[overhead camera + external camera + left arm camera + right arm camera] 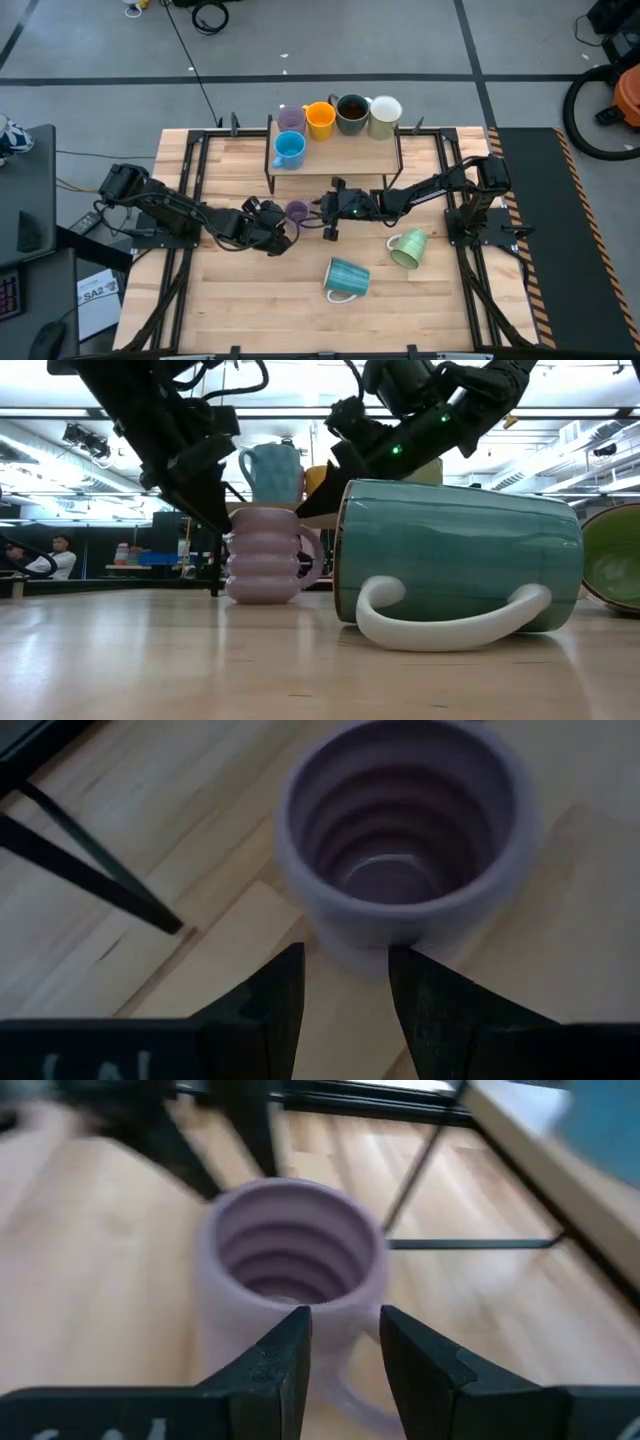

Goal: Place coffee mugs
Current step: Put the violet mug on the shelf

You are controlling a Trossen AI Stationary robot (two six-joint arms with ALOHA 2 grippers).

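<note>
Grey workshop floor around a pale wooden table (pixel 250 300), under strip lighting.

Seen from above: grey floor (pixel 400 40) crossed by dark tape lines, black cables (pixel 210 15) coiled at the far side, a black mat with striped edge (pixel 560 230) to the right, a vacuum cleaner with orange body (pixel 610 100) at far right, a dark desk (pixel 25 200) to the left with a white labelled sheet (pixel 95 295) below it. Seen level with the tabletop: long ceiling light strips (pixel 290 412) running across the room, dark ceiling fixtures (pixel 85 440) at left, a seated person (pixel 50 558) far left, blue items on a distant bench (pixel 150 558).
</note>
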